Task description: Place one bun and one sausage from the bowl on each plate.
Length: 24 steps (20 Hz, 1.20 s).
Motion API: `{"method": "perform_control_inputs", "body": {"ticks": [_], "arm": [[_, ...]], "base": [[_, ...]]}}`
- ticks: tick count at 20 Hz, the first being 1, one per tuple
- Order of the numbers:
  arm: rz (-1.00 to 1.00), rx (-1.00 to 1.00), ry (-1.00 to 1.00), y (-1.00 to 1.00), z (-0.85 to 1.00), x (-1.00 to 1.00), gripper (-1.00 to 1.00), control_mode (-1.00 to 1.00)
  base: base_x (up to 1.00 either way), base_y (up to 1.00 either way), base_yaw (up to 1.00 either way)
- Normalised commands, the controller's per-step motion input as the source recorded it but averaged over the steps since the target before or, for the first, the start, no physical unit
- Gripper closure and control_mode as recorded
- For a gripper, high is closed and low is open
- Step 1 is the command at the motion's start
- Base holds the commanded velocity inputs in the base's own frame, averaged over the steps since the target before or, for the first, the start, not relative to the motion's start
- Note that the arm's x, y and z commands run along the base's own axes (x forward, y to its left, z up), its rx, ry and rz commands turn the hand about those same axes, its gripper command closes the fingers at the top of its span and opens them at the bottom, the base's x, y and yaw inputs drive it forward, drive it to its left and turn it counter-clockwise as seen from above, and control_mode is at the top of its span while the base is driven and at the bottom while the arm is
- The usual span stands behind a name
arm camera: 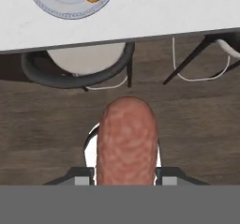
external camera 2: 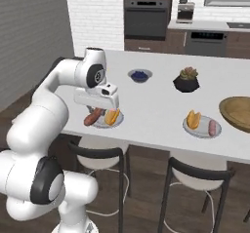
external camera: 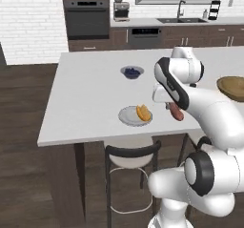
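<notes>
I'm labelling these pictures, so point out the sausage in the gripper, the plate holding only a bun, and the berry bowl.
sausage (arm camera: 126, 141), hand view, middle of its body
plate (external camera: 127, 116), left base view, bare left part
berry bowl (external camera 2: 133, 73), right base view, left rim

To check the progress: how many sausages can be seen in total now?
2. One sausage is held in the gripper near the left plate; the other sausage lies on the right plate. More may be hidden inside the bowl.
</notes>
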Motion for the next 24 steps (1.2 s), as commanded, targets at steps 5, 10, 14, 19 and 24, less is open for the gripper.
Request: {"method": "perform_control_inputs", "body": {"ticks": [5, 10, 14, 19, 24], "arm": [[0.0, 0.0, 0.0, 0.0, 0.0, 0.0, 1.0, 1.0], [0.0, 0.0, 0.0, 0.0, 0.0, 0.0, 1.0, 1.0], [0.0, 0.0, 0.0, 0.0, 0.0, 0.0, 1.0, 1.0], [0.0, 0.0, 0.0, 0.0, 0.0, 0.0, 1.0, 1.0], [0.0, -0.01, 0.0, 0.51, -0.13, 0.1, 1.0, -1.0]], "base": [[0.14, 0.52, 0.0], [0.15, 0.04, 0.0], [0.66, 0.02, 0.0], [0.55, 0.03, 0.0], [0.04, 0.02, 0.0]]}}
